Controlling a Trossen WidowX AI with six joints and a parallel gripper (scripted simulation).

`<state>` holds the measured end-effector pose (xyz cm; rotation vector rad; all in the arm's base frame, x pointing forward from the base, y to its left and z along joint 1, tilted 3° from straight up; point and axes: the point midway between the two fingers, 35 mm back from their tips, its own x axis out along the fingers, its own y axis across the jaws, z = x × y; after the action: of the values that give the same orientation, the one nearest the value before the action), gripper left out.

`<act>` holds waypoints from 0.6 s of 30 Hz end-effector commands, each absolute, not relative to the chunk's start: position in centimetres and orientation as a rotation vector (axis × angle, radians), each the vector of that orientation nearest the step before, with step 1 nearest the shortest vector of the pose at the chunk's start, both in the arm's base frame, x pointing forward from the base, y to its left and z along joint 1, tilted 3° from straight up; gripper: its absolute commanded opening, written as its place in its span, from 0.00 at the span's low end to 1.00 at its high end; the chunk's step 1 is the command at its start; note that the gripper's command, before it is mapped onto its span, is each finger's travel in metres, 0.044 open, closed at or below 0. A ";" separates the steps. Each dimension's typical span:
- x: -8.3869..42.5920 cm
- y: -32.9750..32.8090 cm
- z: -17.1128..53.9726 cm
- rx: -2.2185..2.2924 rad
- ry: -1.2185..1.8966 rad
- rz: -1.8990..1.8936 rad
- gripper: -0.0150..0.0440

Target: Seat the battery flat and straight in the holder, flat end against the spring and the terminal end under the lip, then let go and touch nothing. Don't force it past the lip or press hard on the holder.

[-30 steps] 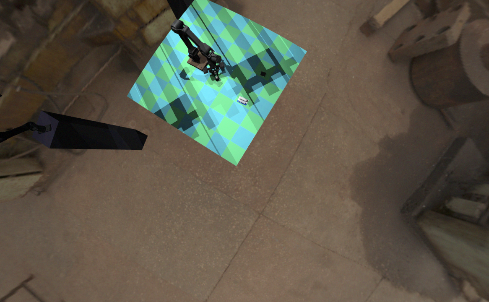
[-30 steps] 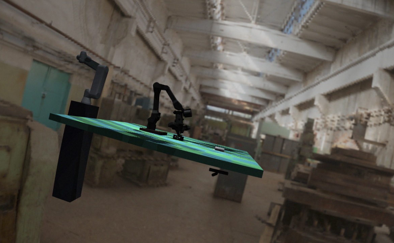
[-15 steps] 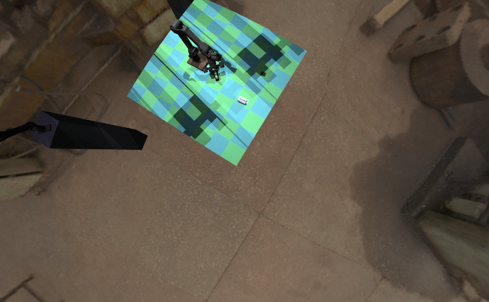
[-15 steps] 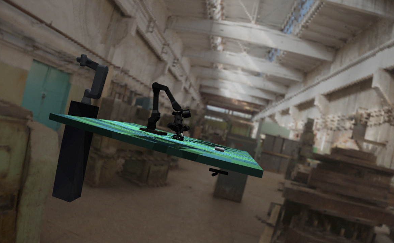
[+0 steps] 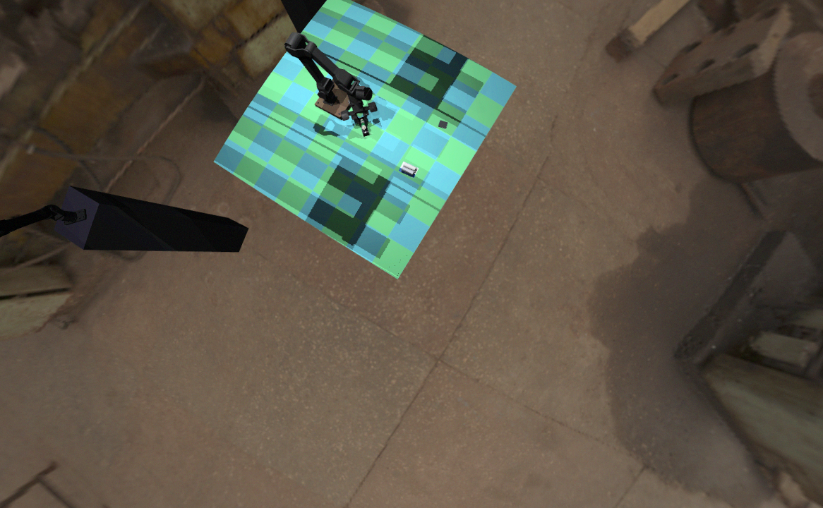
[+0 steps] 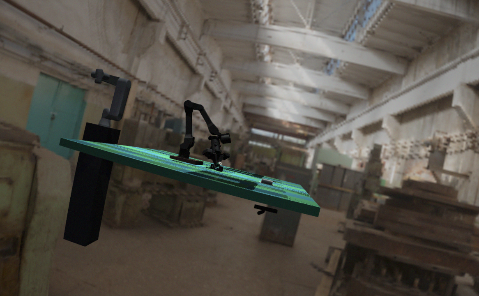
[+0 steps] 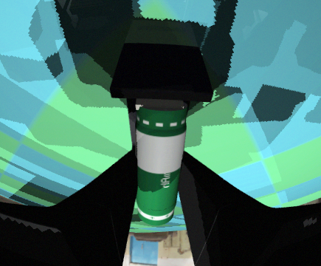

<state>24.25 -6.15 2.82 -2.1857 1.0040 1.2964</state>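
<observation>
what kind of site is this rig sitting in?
Looks like an old factory or warehouse hall: long concrete roof beams overhead, stacked timber along one side, a big wooden cable spool on the stained concrete floor. The arm works on a green-and-blue checkered tabletop.
</observation>
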 end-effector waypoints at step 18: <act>24.0 -6.1 2.3 -2.084 0.973 1.436 0.38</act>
<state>24.26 -6.23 2.64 -2.1128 0.9915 1.3807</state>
